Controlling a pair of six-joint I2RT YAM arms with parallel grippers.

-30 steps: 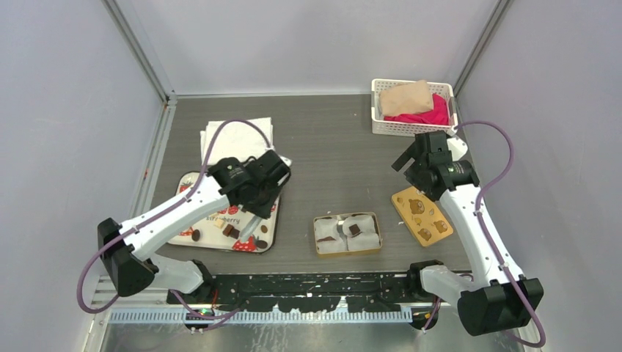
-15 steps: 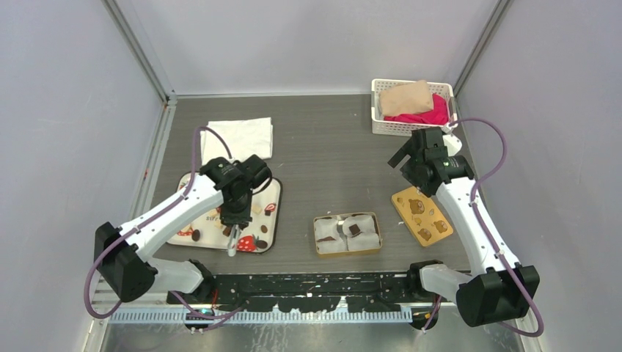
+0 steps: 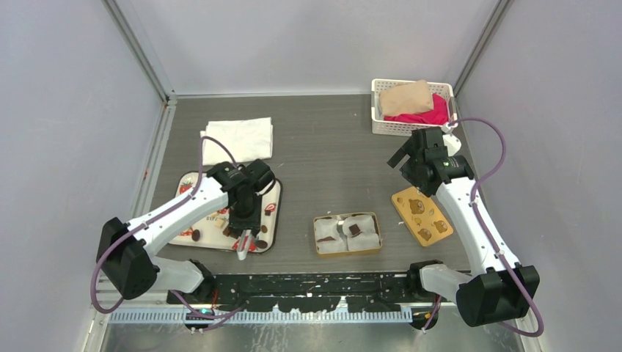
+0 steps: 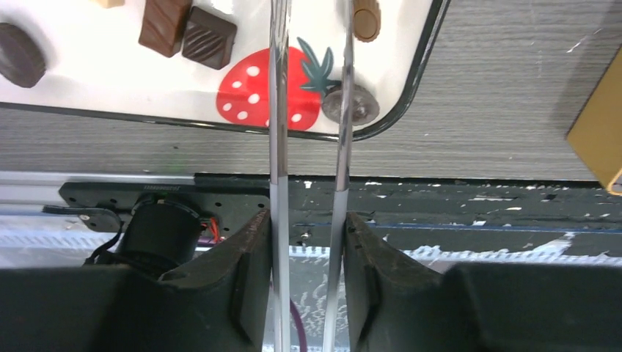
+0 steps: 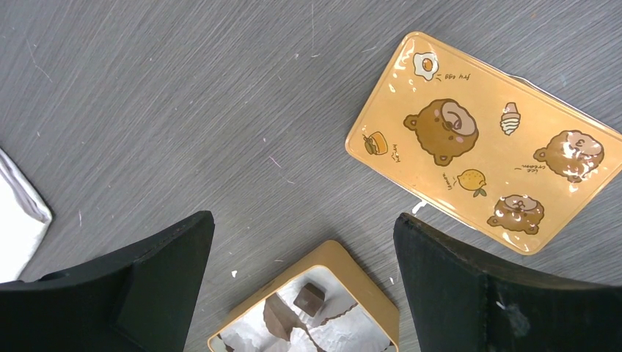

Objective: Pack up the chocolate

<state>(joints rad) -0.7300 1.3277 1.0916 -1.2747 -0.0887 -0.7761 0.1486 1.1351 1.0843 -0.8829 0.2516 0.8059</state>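
Observation:
Several small brown chocolates [image 4: 209, 37] lie on a white strawberry-print tray [image 4: 411, 81] at the front left [image 3: 192, 183]. My left gripper [image 4: 308, 220] is shut on a pair of metal tweezers [image 4: 277, 110] that point at the tray's near edge [image 3: 241, 253]. The tweezer arms stand slightly apart with nothing between them. A round dark chocolate [image 4: 356, 105] lies below the right arm. The gold tin [image 3: 347, 253] holds paper cups and a square chocolate [image 5: 309, 298]. My right gripper [image 5: 301, 242] hangs open above the table, empty, behind the bear lid [image 5: 480, 139].
A white basket [image 3: 375, 110] with beige and pink cloths stands at the back right. A folded white napkin [image 3: 237, 138] lies behind the tray. The bear lid [image 3: 421, 215] lies flat to the right of the tin. Walls close in both sides and the back.
My left arm swung round so the tweezers now point at the tray's near edge, and their arms have spread a little. The right arm shifted only slightly.

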